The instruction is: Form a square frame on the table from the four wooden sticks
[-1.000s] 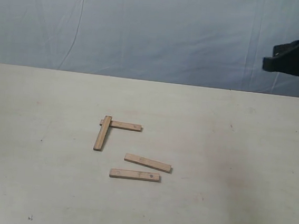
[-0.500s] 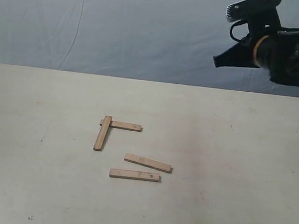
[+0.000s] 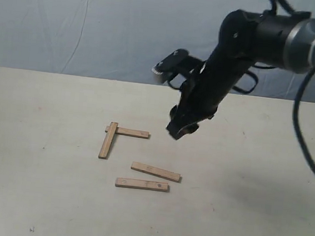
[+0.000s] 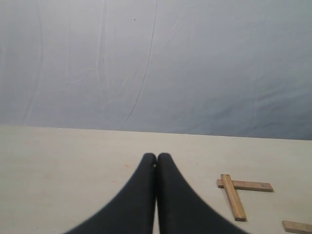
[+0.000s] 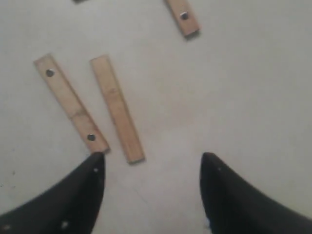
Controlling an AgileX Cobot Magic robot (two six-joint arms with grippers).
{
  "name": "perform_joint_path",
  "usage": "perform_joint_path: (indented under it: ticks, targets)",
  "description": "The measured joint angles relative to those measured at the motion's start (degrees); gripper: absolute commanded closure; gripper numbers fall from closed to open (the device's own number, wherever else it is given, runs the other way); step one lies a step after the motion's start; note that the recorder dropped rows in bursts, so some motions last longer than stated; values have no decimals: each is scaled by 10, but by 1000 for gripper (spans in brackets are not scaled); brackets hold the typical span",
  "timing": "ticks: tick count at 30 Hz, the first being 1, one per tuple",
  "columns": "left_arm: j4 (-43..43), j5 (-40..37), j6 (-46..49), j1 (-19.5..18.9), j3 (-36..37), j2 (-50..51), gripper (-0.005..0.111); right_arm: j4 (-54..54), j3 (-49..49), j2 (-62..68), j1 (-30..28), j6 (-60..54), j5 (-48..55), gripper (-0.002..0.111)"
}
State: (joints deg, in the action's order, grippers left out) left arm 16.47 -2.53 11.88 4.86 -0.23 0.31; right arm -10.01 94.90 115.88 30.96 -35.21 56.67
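We count four sticks (image 3: pixel 155 171) on the table (image 3: pixel 259 217), all lying flat and forming no square. Two make a corner: the top stick (image 3: pixel 128 132) lies level across the exterior view, and the side stick (image 3: pixel 108 140) crosses its left end and runs toward the camera, so a short stub of the top stick pokes out past it. The other two lie apart from that pair, nearer the camera and a little to the right. These are the slanted stick (image 3: pixel 161 173) and, just in front of it, the near stick (image 3: pixel 141 184). They lie close together, almost parallel, and we see a narrow gap between them.

We see two grippers. The right gripper (image 3: pixel 179 129), on a black arm (image 3: pixel 248 43), hangs over the table just right of the top stick's right end. We cannot tell how high it is above the surface. In its wrist view its jaws stand wide apart with nothing between them. Two sticks lie side by side under the camera, one showing two dark holes, and an end of that one sits just beside one fingertip (image 5: pixel 95 168). The left gripper (image 4: pixel 156 161) has its jaws pressed together and empty, pointing over bare table toward the grey backdrop (image 4: pixel 146 63), with the cornered pair off to one side.
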Motion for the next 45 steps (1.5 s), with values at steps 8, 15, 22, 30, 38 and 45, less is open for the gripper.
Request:
perform_joint_path:
  ticks: [8,15,22,30,38,45]
  targets:
    - [0,0,-1,0,0,0,107,-8,16,89,40,-18,2,56]
    - [1,0,-1,0,0,0,107,-10,45,134,46,-19,-30,56]
    - [1,0,-1,0,0,0,107,-6,49,157,46,-19,-37,56]
    - [1,0,-2,0,0,0,107,-5,51,175,46,-19,-56,81]
    - [1,0,-2,0,0,0,107,-5,66,175,46,11,-55,108]
    - [2,0,-2,0,0,0,107,17,156,163,46,312,-59,108]
